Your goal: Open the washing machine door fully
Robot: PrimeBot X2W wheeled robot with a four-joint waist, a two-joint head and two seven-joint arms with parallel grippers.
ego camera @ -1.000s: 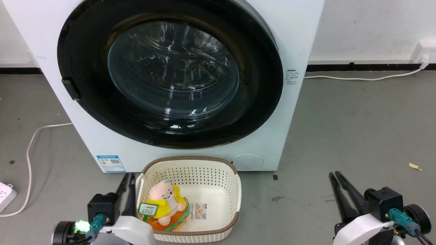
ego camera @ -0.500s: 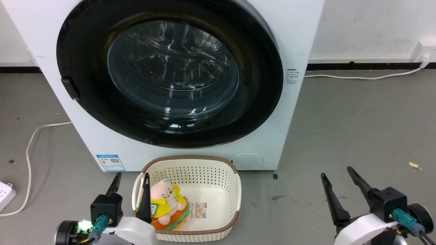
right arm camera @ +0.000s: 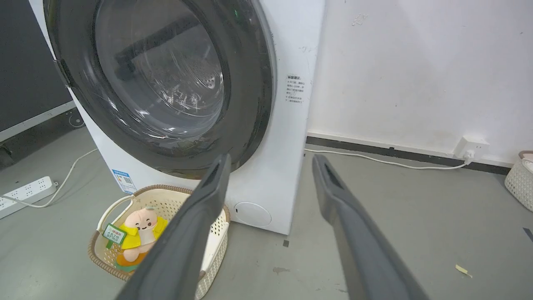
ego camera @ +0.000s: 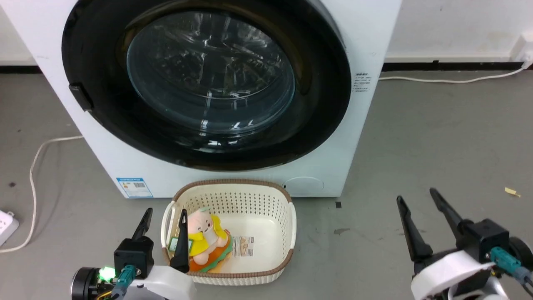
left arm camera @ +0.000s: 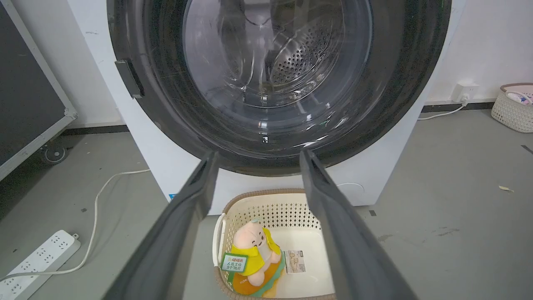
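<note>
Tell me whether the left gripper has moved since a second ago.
Yes. The left gripper has opened: its fingers lay together left of the basket; now one crosses its left rim.

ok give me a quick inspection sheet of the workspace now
surface: grey floor, scuffed; yellowish scrap at right.
job's things: white washing machine; washing machine door looks shut, untouched.
clutter: cream basket before the machine, plush toy inside; second basket far right.
grippers: left gripper open, by the basket; right gripper open, over bare floor.
cables: white cable to power strip at left; another cable along the wall to a socket.
surroundings: white wall; dark panel on casters at left.
</note>
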